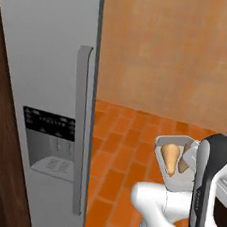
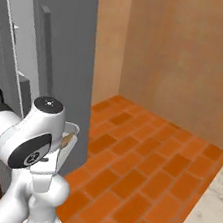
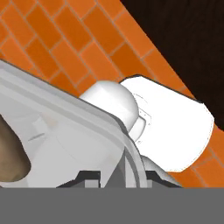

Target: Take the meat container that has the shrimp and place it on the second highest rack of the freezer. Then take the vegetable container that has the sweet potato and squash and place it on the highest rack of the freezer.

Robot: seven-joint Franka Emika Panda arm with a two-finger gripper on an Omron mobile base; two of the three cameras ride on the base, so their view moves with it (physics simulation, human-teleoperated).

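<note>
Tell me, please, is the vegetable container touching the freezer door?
Apart. The left base view shows floor between the vegetable container and the freezer door.

Arm folded low, vegetable container (image 3: pixel 118 175) clamped tight

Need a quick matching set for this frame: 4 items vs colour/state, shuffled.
Items:
1. squash
2. vegetable container
3. freezer door
4. floor

Descriptions:
A. orange brick tiles
B. grey, with dispenser panel and long bar handle
C. pale tan-orange, lying in the tray
D. white, lifted off the ground beside the arm

Pairs: 1-C, 2-D, 3-B, 4-A
</note>
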